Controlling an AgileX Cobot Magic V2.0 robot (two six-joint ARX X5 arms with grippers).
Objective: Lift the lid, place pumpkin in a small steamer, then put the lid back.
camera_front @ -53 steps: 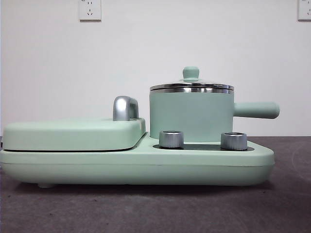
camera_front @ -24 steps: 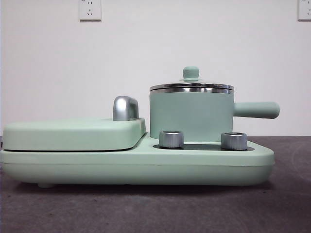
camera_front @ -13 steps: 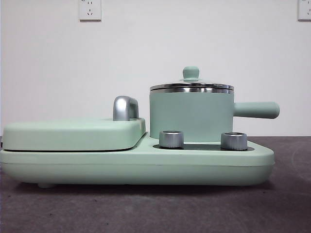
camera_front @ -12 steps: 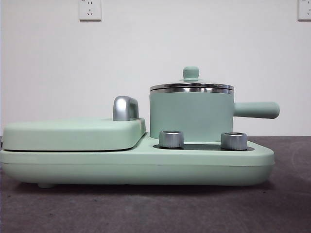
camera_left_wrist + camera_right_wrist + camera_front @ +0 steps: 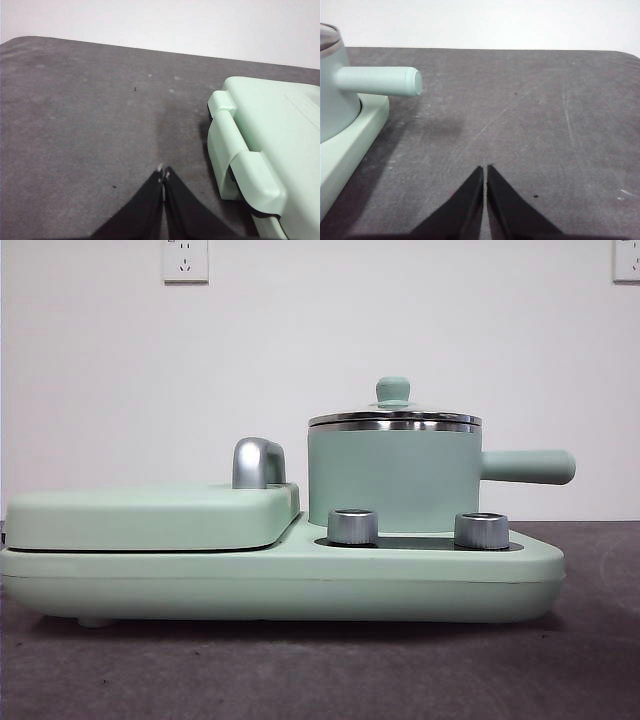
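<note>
We noted a dark grey desk (image 5: 320, 670) with a matte, faintly scuffed and speckled top, set against a plain white wall (image 5: 320, 350). Two white wall sockets (image 5: 185, 260) sat high on that wall, one toward each top corner of the front view.

On the desk stood a mint-green cooker base (image 5: 280, 580). The small steamer (image 5: 395, 475) sat on its right half, behind two steel dials (image 5: 352, 526), its straight handle pointing right. The lid (image 5: 394, 418) was seated on the steamer's steel rim, mint knob uppermost. The flat griddle cover (image 5: 150, 515) lay closed on the left half, with a steel handle (image 5: 258, 462) at its inner end.

We saw no pumpkin in any view.

The left gripper (image 5: 163, 175) hung over bare desk beside the griddle end of the base, jaws pressed together, holding nothing. The right gripper (image 5: 485, 170) hung over bare desk off the steamer's handle end, jaws likewise together and empty.
</note>
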